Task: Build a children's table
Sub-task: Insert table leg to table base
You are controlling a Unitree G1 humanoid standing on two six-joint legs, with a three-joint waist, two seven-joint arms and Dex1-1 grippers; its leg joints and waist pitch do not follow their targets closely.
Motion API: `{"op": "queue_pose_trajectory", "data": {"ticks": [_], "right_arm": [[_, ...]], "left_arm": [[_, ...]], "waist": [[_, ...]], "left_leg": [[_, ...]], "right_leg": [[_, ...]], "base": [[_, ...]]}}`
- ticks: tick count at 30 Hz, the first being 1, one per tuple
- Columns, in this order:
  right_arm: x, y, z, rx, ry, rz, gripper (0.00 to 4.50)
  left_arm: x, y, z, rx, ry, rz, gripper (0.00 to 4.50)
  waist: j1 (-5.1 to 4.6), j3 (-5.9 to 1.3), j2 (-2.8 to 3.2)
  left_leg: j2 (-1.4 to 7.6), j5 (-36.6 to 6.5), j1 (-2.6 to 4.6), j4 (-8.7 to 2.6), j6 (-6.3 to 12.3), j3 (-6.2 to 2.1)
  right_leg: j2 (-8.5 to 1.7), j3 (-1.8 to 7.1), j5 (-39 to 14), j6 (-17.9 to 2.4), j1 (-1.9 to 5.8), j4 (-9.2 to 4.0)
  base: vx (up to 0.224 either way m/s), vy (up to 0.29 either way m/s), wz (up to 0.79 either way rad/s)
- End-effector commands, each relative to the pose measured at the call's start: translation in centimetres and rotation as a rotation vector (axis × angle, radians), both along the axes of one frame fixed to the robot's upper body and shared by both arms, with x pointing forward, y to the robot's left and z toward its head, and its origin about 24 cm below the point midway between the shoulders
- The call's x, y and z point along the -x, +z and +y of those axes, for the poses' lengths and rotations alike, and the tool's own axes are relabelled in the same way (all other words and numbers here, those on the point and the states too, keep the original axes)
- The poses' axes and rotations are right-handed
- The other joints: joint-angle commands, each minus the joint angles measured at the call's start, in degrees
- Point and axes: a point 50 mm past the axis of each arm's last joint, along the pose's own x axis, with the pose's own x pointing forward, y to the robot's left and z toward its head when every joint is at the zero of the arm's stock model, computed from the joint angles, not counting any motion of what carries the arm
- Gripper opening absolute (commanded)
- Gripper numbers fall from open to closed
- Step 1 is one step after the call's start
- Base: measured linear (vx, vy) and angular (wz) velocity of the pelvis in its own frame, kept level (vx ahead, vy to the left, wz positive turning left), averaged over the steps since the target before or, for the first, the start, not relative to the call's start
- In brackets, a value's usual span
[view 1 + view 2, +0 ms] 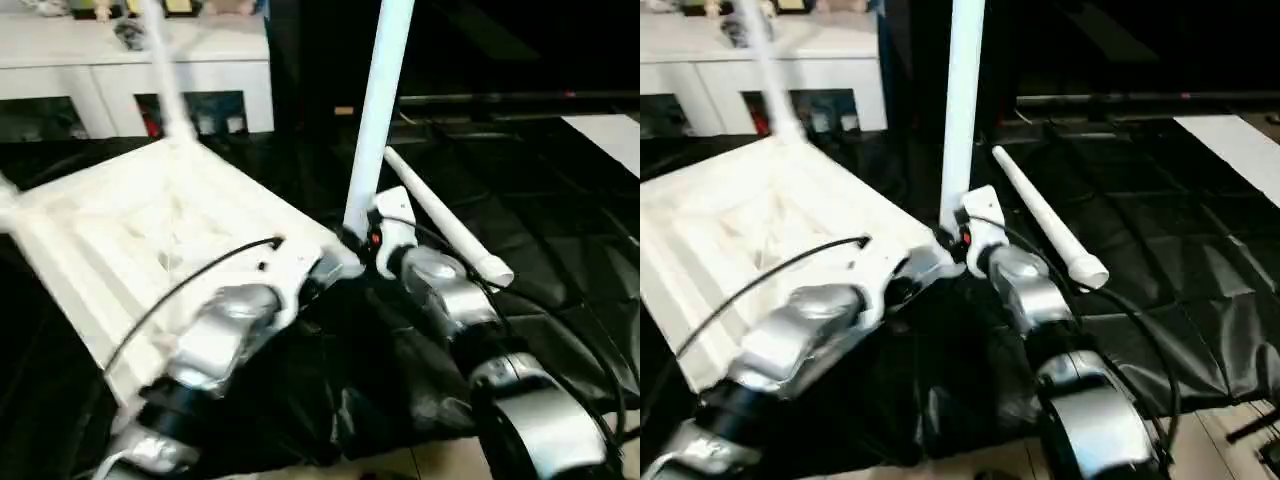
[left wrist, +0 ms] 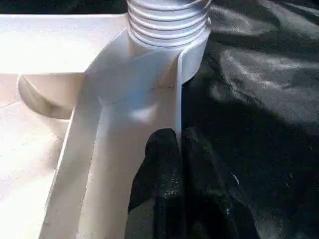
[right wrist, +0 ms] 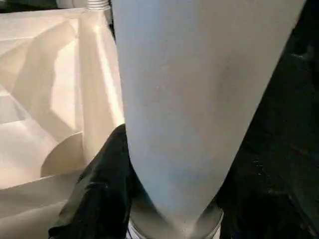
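Observation:
The children's table lies upside down on black cloth, its white tabletop (image 1: 150, 230) showing the ribbed underside. One white leg (image 1: 165, 80) stands in the far corner. A second leg (image 1: 378, 110) stands upright in the near right corner socket (image 2: 149, 94), its threaded end (image 2: 167, 22) at the socket's mouth. My right gripper (image 1: 366, 240) is shut around this leg low down, and one black finger (image 3: 102, 194) shows beside it. My left gripper (image 2: 178, 139) is shut on the tabletop's rim (image 2: 177, 89) just beside that socket. A third leg (image 1: 450, 225) lies loose on the cloth to the right.
A white glass-doored cabinet (image 1: 130, 90) stands at the back left. The black cloth (image 1: 560, 250) spreads over the floor to the right, with a white sheet (image 1: 610, 135) at the far right. Light floor (image 1: 400, 465) shows at the near edge.

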Motion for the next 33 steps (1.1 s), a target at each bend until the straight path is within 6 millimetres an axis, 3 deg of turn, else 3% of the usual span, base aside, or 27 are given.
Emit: {"op": "queue_pose_trajectory", "data": {"ticks": [1, 4, 11, 13, 22, 25, 29, 33], "right_arm": [[2.1, -3.9, 1.5, 0.021, 0.058, 0.176, 1.92], [2.1, -4.0, 1.7, 0.025, 0.065, 0.176, 1.92], [2.4, -4.1, 2.4, 0.01, 0.119, 0.186, 1.92], [2.4, -3.9, 2.5, 0.006, 0.147, 0.171, 2.48], [1.7, -1.8, 2.7, -0.069, 0.214, 0.076, 3.23], [1.6, -0.5, 2.4, -0.105, 0.275, 0.028, 3.53], [1.7, 0.0, 1.9, -0.097, 0.321, -0.001, 3.88], [2.0, 0.5, 0.9, -0.072, 0.375, -0.03, 3.88]], "left_arm": [[-1.6, 3.7, -0.1, -0.011, 0.021, -0.182, 0.0], [-1.6, 3.7, 0.0, -0.015, 0.025, -0.182, 0.0], [-1.3, 3.7, 0.2, -0.012, -0.039, -0.183, 0.0], [-0.9, 3.6, 0.2, -0.009, -0.091, -0.183, 0.0], [-0.1, 3.5, 0.5, -0.008, -0.184, -0.19, 0.0], [0.3, 3.4, 0.8, -0.008, -0.217, -0.185, 0.0], [0.5, 3.4, 1.0, -0.009, -0.245, -0.184, 0.0], [0.9, 3.2, 1.4, -0.011, -0.296, -0.177, 0.0]], "waist": [[0.35, -3.47, 0.18], [0.6, -3.55, 0.25], [0.56, -3.37, 0.32], [0.55, -3.45, 0.38], [0.83, -3.76, 0.58], [1.01, -3.98, 0.53], [1.51, -4.19, 0.41], [2.51, -4.5, 0.4]], "left_leg": [[0.87, -28.58, 0.6, -4.61, 0.4, -0.44], [0.97, -26.79, 0.5, -4.58, 0.7, -0.2], [0.95, -26.23, 0.47, -4.69, 0.71, -0.16], [1.02, -26.97, 0.59, -4.72, 0.48, -0.28], [1.37, -26.12, 0.66, -4.86, 0.26, -0.11], [1.47, -23.36, 0.19, -4.98, 0.73, 0.02], [1.44, -20.6, 0.37, -4.7, 1.44, 0.48], [1.64, -15.55, 0.38, -4.57, 2.17, 0.95]], "right_leg": [[-3.08, 1.93, -27.44, -7.32, 2.28, -5.09], [-3.06, 2.29, -25.0, -8.92, 2.18, -4.59], [-2.98, 2.15, -27.37, -8.14, 2.28, -4.76], [-3.05, 2.11, -28.0, -7.76, 2.2, -4.83], [-3.03, 2.59, -23.83, -10.03, 2.17, -4.21], [-3.01, 2.83, -20.09, -11.01, 2.71, -3.63], [-2.96, 3.07, -18.54, -12.22, 2.54, -3.47], [-2.87, 3.26, -13.8, -12.96, 2.75, -2.93]], "base": [[0.0, 0.0, 0.0], [0.0, 0.0, 0.0], [0.0, 0.0, 0.0], [0.0, 0.0, 0.0], [0.0, 0.0, 0.0], [0.0, 0.0, 0.0], [0.0, 0.0, 0.0], [0.0, 0.0, 0.0]]}}
